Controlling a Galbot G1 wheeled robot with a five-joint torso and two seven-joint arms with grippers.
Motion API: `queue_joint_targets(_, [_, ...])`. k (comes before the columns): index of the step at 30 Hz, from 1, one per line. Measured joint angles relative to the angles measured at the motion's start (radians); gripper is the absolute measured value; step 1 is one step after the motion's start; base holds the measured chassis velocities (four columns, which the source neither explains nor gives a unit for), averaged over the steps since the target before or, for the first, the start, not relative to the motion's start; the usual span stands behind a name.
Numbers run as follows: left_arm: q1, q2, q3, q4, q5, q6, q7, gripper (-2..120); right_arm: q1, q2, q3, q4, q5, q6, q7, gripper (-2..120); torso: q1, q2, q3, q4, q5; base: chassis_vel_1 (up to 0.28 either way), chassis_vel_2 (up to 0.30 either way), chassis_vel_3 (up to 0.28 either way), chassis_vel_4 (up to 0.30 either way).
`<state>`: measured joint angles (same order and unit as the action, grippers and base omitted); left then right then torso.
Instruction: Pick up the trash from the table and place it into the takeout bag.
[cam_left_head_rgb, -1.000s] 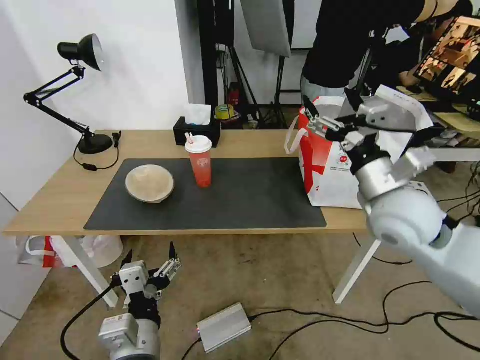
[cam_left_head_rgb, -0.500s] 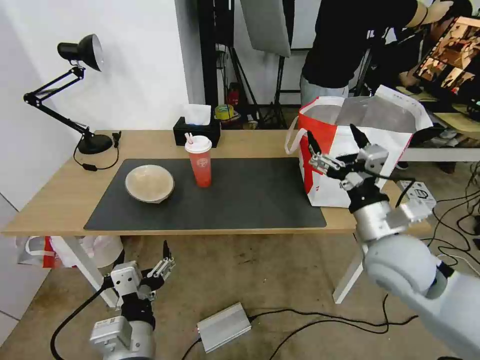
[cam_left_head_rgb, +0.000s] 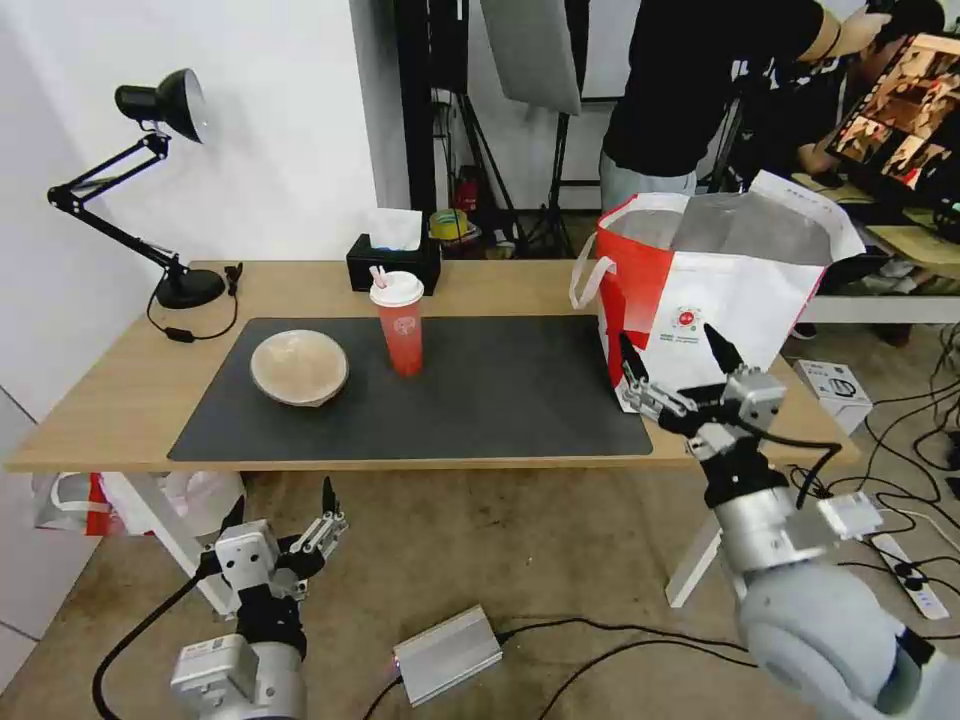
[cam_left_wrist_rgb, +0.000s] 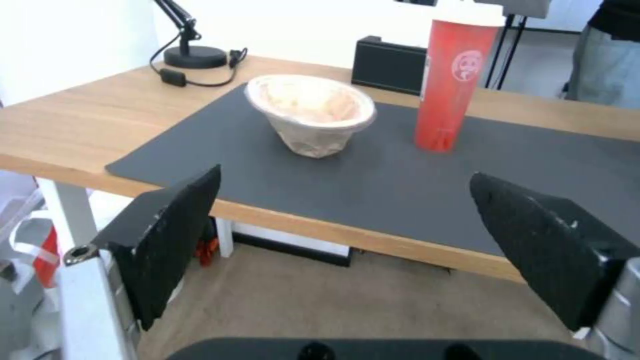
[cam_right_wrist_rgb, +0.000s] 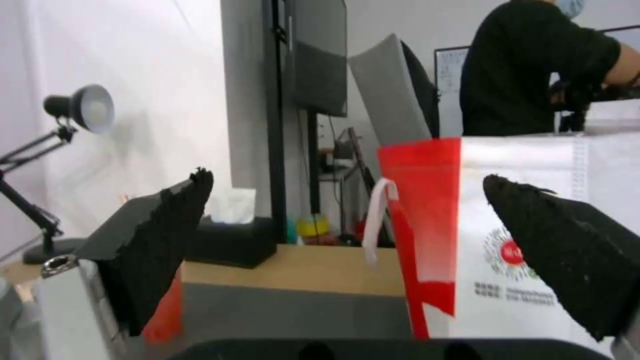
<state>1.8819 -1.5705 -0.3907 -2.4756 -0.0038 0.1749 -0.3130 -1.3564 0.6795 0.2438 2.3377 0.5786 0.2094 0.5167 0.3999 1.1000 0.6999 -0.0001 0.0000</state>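
On the table (cam_left_head_rgb: 120, 400), a shallow tan bowl (cam_left_head_rgb: 299, 367) sits at the left of the dark mat (cam_left_head_rgb: 480, 400). A red drink cup (cam_left_head_rgb: 399, 322) with white lid and straw stands just right of it. The takeout bag (cam_left_head_rgb: 715, 300) stands open at the table's right end. My right gripper (cam_left_head_rgb: 670, 342) hangs open and empty in front of the bag's front face, near the table's front edge. My left gripper (cam_left_head_rgb: 281, 503) is open and empty in front of the table's front edge, facing the bowl (cam_left_wrist_rgb: 310, 112) and cup (cam_left_wrist_rgb: 457, 85). The right wrist view faces the bag (cam_right_wrist_rgb: 520, 220).
A black desk lamp (cam_left_head_rgb: 165, 110) and a black tissue box (cam_left_head_rgb: 393, 255) stand along the table's back. A silver box (cam_left_head_rgb: 447, 653) and cables lie on the floor in front. A person stands behind the bag, beside tripods and screens.
My right arm has come down from above the bag's mouth to in front of the bag, well above table height. My left gripper has risen slightly. Both stayed open.
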Motion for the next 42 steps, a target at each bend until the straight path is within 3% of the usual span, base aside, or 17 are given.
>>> queue_joint_targets(22, [-0.001,0.017,0.002,0.000,-0.006,-0.004,0.000,100,-0.238,0.109,-0.023,-0.047,-0.239,0.080,-0.014,100,0.000,0.000,0.000,0.0001,0.0000,0.000,0.000,0.000,0.000])
queue_joint_targets(42, [0.002,0.020,0.000,0.002,-0.007,-0.010,-0.002,100,-0.335,0.174,-0.051,-0.057,-0.298,0.101,-0.014,100,0.000,0.000,0.000,0.0001,0.0000,0.000,0.000,0.000,0.000])
